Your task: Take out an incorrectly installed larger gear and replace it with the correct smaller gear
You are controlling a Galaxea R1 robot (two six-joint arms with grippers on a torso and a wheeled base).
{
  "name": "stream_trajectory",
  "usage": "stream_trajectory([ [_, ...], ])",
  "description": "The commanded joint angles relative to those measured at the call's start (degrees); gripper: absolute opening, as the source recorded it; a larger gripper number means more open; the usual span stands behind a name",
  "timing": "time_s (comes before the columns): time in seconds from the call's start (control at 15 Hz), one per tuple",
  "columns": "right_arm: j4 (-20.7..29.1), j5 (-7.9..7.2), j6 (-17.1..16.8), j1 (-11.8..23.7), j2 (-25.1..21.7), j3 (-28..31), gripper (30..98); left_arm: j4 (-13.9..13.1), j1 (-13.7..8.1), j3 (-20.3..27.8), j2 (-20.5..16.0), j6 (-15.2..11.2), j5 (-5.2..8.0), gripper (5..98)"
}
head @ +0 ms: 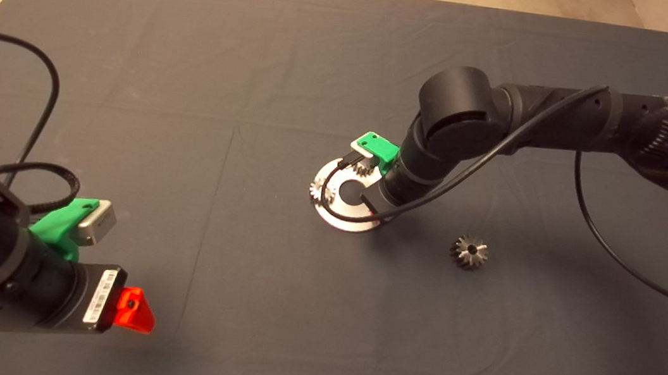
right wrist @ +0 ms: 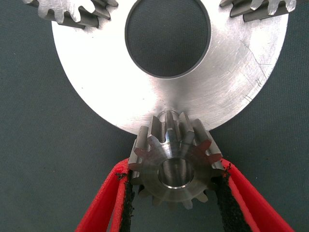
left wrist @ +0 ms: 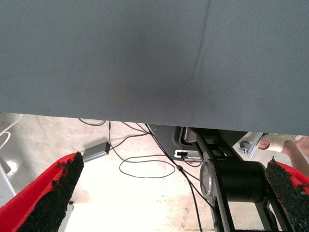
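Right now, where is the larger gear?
In the head view, the larger gear lies alone on the dark mat, right of the round metal plate where the right end effector works.

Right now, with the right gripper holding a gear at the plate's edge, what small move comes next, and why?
Probably ease the smaller gear, pinched in the right gripper, inward over the round plate: it overhangs the rim. The larger gear already lies off on the mat.
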Motion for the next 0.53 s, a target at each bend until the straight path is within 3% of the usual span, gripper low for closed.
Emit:
stream_trajectory([
  [0.0, -0.3, -0.16, 0.1, 1.3, 0.4, 0.4, 39.3, -1.1, -0.2, 0.9, -0.1, -0.3, 7.03, 97.7],
  [0.47, -0.3, -0.20, 0.1, 1.2, 0.0, 0.4, 39.3, -1.1, -0.2, 0.9, -0.1, -0.3, 7.03, 97.7],
])
